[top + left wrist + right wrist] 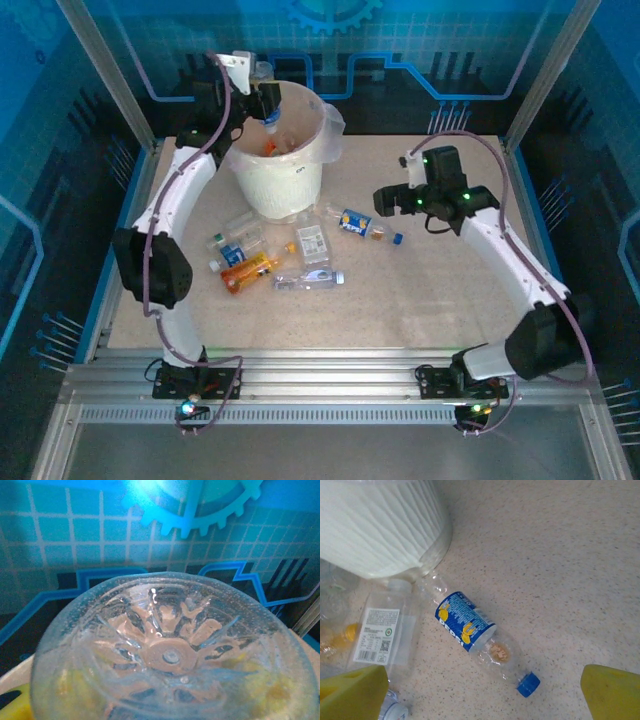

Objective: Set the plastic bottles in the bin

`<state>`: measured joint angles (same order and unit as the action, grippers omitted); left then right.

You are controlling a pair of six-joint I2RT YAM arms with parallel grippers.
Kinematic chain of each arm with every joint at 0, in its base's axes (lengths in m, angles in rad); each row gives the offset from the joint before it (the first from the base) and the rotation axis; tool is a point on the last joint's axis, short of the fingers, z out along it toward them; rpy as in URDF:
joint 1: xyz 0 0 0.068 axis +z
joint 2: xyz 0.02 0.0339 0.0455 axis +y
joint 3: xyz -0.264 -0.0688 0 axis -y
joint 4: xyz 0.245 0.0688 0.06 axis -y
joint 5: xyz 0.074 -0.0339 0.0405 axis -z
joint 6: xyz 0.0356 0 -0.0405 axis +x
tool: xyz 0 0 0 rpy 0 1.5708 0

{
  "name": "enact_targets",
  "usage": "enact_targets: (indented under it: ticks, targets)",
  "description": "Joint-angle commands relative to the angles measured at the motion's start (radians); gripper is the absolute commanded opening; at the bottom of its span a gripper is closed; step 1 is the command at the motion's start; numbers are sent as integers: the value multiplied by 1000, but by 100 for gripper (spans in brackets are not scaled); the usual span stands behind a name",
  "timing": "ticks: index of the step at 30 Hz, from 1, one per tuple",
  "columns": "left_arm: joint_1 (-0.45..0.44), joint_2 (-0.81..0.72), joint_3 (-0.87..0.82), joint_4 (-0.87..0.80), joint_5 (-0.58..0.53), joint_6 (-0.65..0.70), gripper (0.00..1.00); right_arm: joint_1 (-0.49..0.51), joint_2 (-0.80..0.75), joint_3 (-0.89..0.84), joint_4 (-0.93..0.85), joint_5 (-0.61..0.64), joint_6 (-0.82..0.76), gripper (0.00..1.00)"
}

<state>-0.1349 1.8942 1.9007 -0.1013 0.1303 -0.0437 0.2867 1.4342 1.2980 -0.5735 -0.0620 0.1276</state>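
Bottle (170,655) over bin (285,190), drop pending

Left gripper (268,108) is clamped on it above the opening so it falls inside. I hold the right gripper (387,200) spread wide over the Pepsi bottle (470,630) on the table (560,555), likely my next pick

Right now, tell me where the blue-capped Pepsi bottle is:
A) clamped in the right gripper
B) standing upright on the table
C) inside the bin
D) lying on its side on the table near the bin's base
D: the Pepsi bottle lies on its side on the table, its bottom end close to the bin, and the right gripper is open and clear of it.
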Motion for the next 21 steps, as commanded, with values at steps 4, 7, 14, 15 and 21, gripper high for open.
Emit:
enact_targets:
  ticks: [4,7,14,15,21]
  targets:
    - [11,51,55,-81,-26,52,41,-9,173,105,-79,-76,-219,100]
    - [12,70,65,-99,-27,60,42,-8,245,139,-96,-76,-278,100]
    - [14,103,77,-131,-23,64,48,5,413,226,-139,-46,-375,100]
    - [14,107,79,-139,-23,66,49,9,437,238,-144,-45,-390,100]
    - [14,120,82,-191,-24,83,63,25,541,295,-165,-35,-435,100]
